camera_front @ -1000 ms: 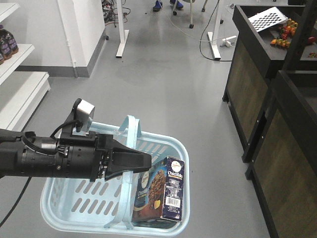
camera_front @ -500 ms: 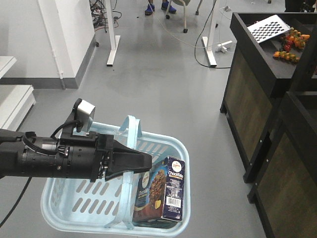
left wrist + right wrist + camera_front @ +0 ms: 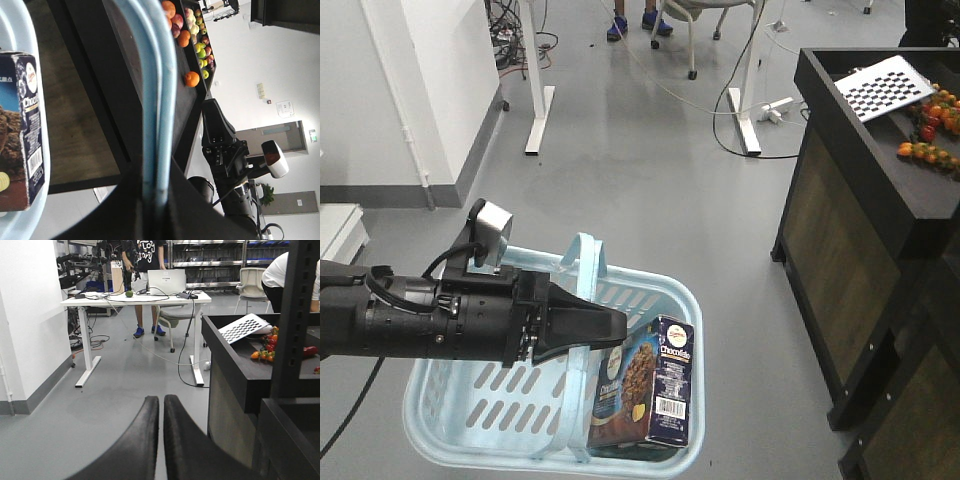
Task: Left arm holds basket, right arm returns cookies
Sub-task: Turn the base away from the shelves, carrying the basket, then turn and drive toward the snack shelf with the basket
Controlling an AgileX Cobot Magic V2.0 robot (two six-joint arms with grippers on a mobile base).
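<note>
The cookies (image 3: 645, 395) box stands on end in the lower right corner of the light blue basket (image 3: 500, 410), long axis near upright. It is navy and brown, with its barcode side facing right. The left gripper (image 3: 608, 328) has its jaws pinching both hoop handles (image 3: 582, 262). The right gripper (image 3: 161, 412) shows jaws pressed together, holding nothing.

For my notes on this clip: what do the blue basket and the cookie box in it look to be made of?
The basket looks like moulded plastic, light blue, semi-glossy: uniform colour, slotted walls, thin hoop handles. The cookie box is likely printed cardboard, slightly glossy: sharp folded edges, flat printed panels, a barcode.
</note>
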